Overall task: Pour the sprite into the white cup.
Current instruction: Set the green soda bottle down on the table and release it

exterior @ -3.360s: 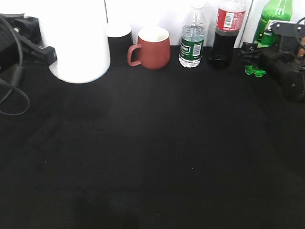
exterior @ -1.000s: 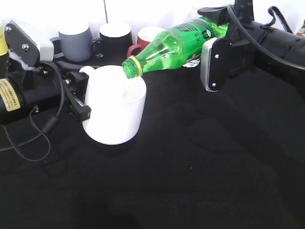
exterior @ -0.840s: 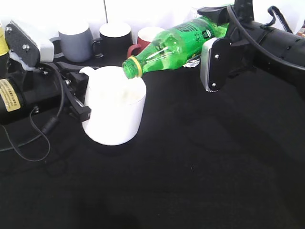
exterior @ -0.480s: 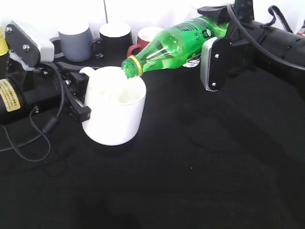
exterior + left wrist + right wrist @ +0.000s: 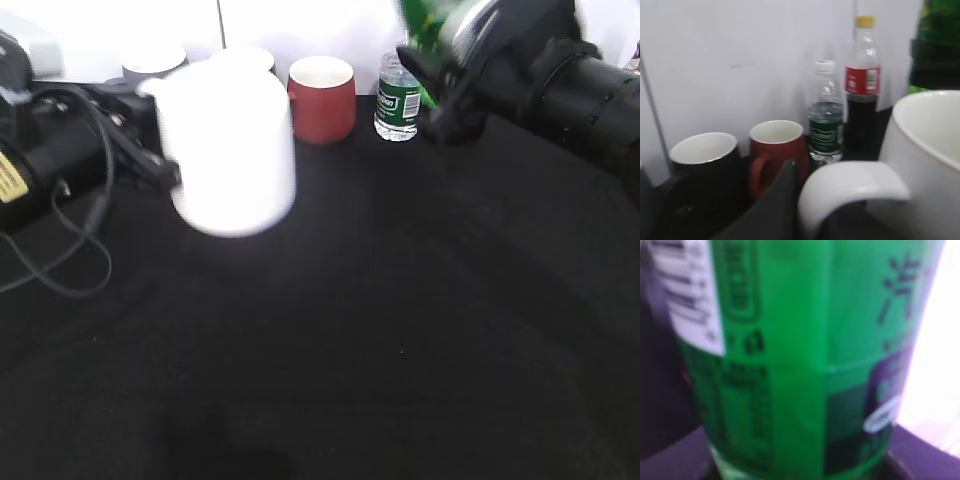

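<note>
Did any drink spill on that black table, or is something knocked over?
Nothing stands out. No puddle shows on the dark table, though wet patches would be hard to see on it. The red mug, water bottle and cola bottle stand upright. The white cup and sprite look blurred, apparently by motion.

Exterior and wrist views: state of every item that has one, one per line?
white cup: upright, gripped at the handle by the left gripper, motion-blurred.
sprite: in the right gripper, no longer over the cup; cap not visible.
red mug: upright, looks empty.
black mug: upright, looks empty.
water bottle: upright, capped, partly filled.
cola bottle: upright, capped.
</note>
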`<action>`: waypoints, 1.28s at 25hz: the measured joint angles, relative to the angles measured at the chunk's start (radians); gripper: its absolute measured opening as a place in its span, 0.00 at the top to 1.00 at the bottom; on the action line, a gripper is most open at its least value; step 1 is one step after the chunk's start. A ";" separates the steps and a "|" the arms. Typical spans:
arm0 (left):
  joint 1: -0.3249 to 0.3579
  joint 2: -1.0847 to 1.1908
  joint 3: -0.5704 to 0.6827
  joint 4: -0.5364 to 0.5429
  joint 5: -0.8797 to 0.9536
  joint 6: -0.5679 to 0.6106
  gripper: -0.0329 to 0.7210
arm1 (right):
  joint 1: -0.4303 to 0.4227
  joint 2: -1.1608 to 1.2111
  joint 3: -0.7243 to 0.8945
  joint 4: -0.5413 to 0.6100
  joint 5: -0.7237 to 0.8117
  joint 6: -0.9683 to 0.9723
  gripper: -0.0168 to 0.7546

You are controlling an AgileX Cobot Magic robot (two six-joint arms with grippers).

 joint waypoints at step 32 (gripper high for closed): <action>0.540 0.809 -0.846 -0.235 0.080 0.081 0.88 | 0.000 0.000 0.000 0.241 0.053 0.322 0.49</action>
